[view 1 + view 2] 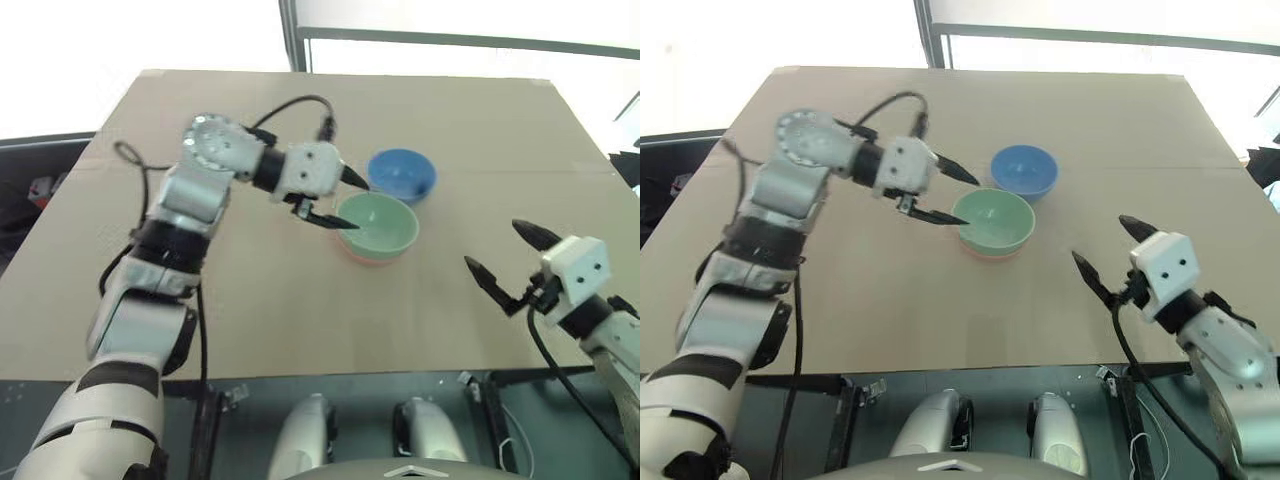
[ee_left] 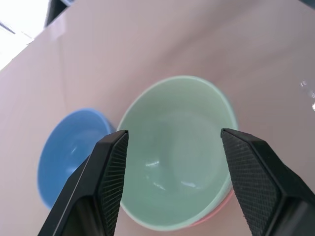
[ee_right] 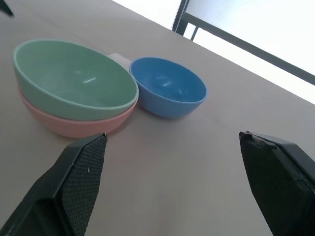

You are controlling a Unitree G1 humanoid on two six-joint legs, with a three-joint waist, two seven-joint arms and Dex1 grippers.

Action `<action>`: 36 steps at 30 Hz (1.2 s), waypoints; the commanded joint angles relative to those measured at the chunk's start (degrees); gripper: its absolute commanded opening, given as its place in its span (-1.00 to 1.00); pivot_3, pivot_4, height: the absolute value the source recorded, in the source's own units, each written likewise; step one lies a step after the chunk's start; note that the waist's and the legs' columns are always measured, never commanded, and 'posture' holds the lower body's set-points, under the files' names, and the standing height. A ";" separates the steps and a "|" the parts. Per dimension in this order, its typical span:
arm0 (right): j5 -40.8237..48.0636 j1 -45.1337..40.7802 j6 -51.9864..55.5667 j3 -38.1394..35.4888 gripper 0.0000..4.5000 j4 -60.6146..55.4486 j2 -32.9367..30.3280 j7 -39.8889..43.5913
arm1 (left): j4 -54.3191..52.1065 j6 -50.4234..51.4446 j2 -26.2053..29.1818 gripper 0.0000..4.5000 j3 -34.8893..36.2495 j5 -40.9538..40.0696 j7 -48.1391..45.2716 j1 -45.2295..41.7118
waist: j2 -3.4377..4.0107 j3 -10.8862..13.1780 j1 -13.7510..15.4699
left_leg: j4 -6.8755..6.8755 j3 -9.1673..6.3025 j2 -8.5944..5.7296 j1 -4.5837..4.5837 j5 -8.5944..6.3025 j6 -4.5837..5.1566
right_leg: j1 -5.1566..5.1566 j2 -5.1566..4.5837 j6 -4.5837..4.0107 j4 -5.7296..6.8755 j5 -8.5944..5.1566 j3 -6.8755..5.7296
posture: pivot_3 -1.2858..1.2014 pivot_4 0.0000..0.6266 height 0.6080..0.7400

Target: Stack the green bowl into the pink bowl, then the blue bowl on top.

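With green bowl (image 1: 378, 223) already nested in pink bowl (image 3: 74, 125), left gripper (image 1: 342, 200) hangs just at the stack's rim on the arm side, jaws spread apart, nothing between them. Its two black fingers (image 2: 101, 182) straddle the green bowl's opening in the left wrist view, one tip over the rim nearest blue bowl (image 2: 71, 152), the other tip over the opposite rim; contact with the rim can't be told, looks clear of it. Released, not holding anything.

Green bowl sits upright inside pink bowl, only a pink band showing under the green rim. Blue bowl stands upright on cardboard tabletop (image 1: 300, 310), just beside the stack on its far side, rims very close; touching or not can't be told. From the left gripper, blue bowl lies just past the upper fingertip, slightly farther out than the stack.

Right gripper (image 1: 1108, 248) hovers over the table, well apart from the stack, jaws wide, empty. Its fingers (image 3: 74, 182) point toward the bowls: stack ahead on one side, blue bowl ahead nearer the middle, bare table directly between the fingertips. Blue bowl is farther from the right gripper than the stack.

Blue bowl not yet on top of the stack.
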 commanded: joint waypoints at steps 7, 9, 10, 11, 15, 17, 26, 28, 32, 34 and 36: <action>-13.29 -30.54 -19.30 13.15 1.00 40.49 -5.23 10.32 | -26.97 25.34 4.34 0.97 14.54 -10.67 16.94 20.84 | 0.10 0.10 -0.45 | -0.05 0.01 0.05 -0.01 0.01 -0.02 | -0.02 0.03 -0.01 -0.04 0.00 0.01 | 0.03 -0.52 1.00; -16.63 -38.01 -25.08 17.00 1.00 50.10 -3.81 12.05 | -31.37 28.04 2.93 0.97 17.96 -11.76 22.20 26.89 | 0.09 0.11 -0.58 | -0.07 0.08 0.06 0.02 0.01 -0.02 | -0.03 0.03 -0.01 -0.05 0.01 0.06 | 0.03 -0.52 1.00; -18.56 -41.81 -27.95 19.06 1.00 55.22 -2.76 12.65 | -32.88 28.67 2.31 0.97 19.72 -13.20 23.15 29.87 | 0.09 0.11 -0.74 | -0.07 0.09 0.07 0.04 0.01 -0.03 | -0.03 0.03 -0.01 -0.05 0.00 0.08 | 0.03 -0.52 1.00; -19.79 -44.43 -30.38 20.34 1.00 59.17 -2.02 13.08 | -33.97 29.29 1.98 0.97 20.80 -14.45 23.78 31.77 | 0.08 0.12 -0.81 | -0.09 0.08 0.09 0.03 0.01 -0.04 | -0.03 0.05 -0.02 -0.07 0.01 0.05 | 0.03 -0.52 1.00; -21.95 -52.23 -36.98 23.93 1.00 73.22 2.49 15.78 | -35.21 22.88 -3.42 0.97 22.88 -15.33 28.56 36.97 | 0.05 0.13 -0.01 | -0.09 -0.03 0.09 -0.02 0.04 -0.09 | 0.01 0.01 -0.03 -0.10 0.00 -0.10 | 0.03 -0.52 1.00; -24.80 -55.85 -39.41 26.07 1.00 80.31 4.89 14.85 | -35.53 22.47 -5.70 0.97 23.01 -16.00 30.65 38.21 | 0.05 0.13 -0.18 | -0.07 -0.02 0.03 0.00 0.04 -0.09 | 0.09 -0.04 -0.03 -0.16 0.01 -0.11 | 0.03 -0.52 1.00; -33.94 -64.72 -48.09 30.63 0.60 96.67 7.12 7.40 | -38.32 21.65 -7.89 1.00 21.02 -16.62 34.96 38.53 | 0.08 0.13 -0.75 | -0.09 -0.07 0.00 0.06 0.09 -0.19 | 0.13 -0.03 -0.03 -0.10 0.01 -0.17 | 0.03 -0.52 1.00; -35.11 -65.42 -49.71 31.09 0.36 98.00 7.08 6.13 | -38.39 20.84 -7.96 1.00 20.62 -16.49 35.47 38.58 | 0.08 0.13 -0.74 | -0.09 -0.08 0.01 0.08 0.11 -0.22 | 0.13 -0.01 -0.03 -0.08 0.01 -0.17 | 0.03 -0.52 1.00; -36.23 -66.17 -51.52 31.26 -0.37 99.46 7.32 4.90 | -37.68 19.91 -7.75 1.00 19.54 -16.94 35.27 38.39 | 0.09 0.13 -0.75 | -0.12 -0.07 0.02 0.08 0.11 -0.23 | 0.12 -0.01 -0.03 -0.09 0.01 -0.17 | 0.03 -0.52 1.00; -36.48 -66.39 -52.04 31.15 -0.75 99.89 7.43 4.60 | -36.34 18.83 -7.87 1.00 18.61 -15.88 35.62 37.67 | 0.09 0.13 -0.74 | -0.13 -0.07 0.02 0.08 0.11 -0.23 | 0.12 -0.01 -0.03 -0.10 0.01 -0.17 | 0.03 -0.52 1.00; -36.53 -66.37 -52.12 30.90 -0.98 100.08 7.55 4.50 | -35.16 17.72 -7.96 1.00 17.83 -15.11 35.75 37.09 | 0.09 0.13 -0.72 | -0.13 -0.07 0.02 0.08 0.11 -0.23 | 0.13 -0.01 -0.03 -0.10 0.01 -0.17 | 0.03 -0.52 1.00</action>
